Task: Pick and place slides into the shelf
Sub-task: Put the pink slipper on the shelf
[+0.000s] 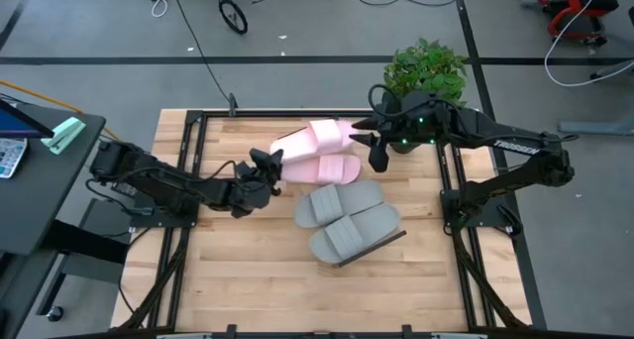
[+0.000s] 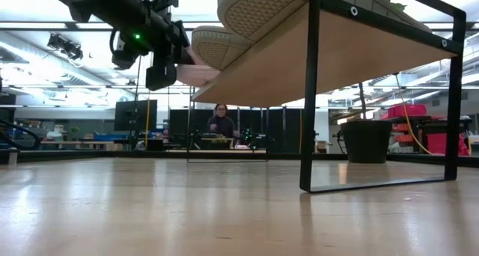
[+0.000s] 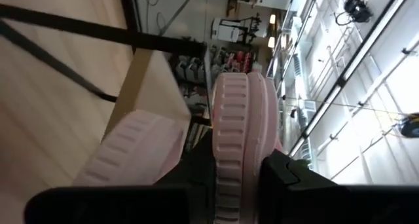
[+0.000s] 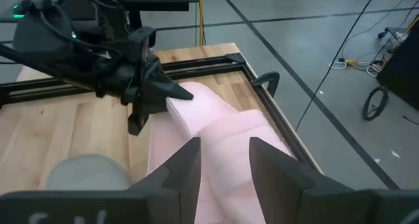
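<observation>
Two pink slides (image 1: 319, 153) lie unsquared on the shelf (image 1: 381, 248); left gripper (image 1: 269, 168), clamped on one at nine o'clock, risks dragging both off; right gripper (image 1: 374, 141) hovers jaws apart.

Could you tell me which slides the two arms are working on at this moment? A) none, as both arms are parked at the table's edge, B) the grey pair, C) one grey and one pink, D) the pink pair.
D: in the high view the left pincer grips the end of a pink slide, the right pincer is at the pink pair's other end, and the grey pair lies apart from both.
</observation>
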`<state>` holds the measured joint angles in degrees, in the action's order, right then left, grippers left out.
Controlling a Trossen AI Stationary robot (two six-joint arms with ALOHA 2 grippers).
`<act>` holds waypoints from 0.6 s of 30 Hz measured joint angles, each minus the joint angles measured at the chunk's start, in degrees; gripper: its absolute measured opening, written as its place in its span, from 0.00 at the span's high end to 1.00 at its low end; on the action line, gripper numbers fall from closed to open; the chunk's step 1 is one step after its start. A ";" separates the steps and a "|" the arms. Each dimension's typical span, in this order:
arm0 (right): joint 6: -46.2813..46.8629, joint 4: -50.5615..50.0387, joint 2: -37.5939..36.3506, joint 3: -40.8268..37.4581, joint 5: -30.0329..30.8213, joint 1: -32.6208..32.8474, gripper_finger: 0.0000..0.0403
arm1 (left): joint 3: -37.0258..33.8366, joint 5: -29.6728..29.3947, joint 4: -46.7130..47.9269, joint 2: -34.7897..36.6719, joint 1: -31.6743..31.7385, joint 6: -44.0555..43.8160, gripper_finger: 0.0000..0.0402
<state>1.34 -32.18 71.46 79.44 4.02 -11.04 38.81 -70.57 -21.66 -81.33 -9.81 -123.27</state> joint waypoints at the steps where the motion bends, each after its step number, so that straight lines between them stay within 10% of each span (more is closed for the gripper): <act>1: 0.00 0.00 0.00 0.00 -0.05 0.08 0.67 | 0.00 0.06 -0.05 -0.25 0.01 -0.98 0.84; 18: 1.59 0.96 0.00 0.00 -0.03 1.98 0.67 | -0.02 0.79 -0.23 -1.17 3.05 -2.09 0.84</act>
<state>2.93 -31.23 71.46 79.44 3.99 -9.06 38.79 -69.78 -21.89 -82.50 -6.76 -125.36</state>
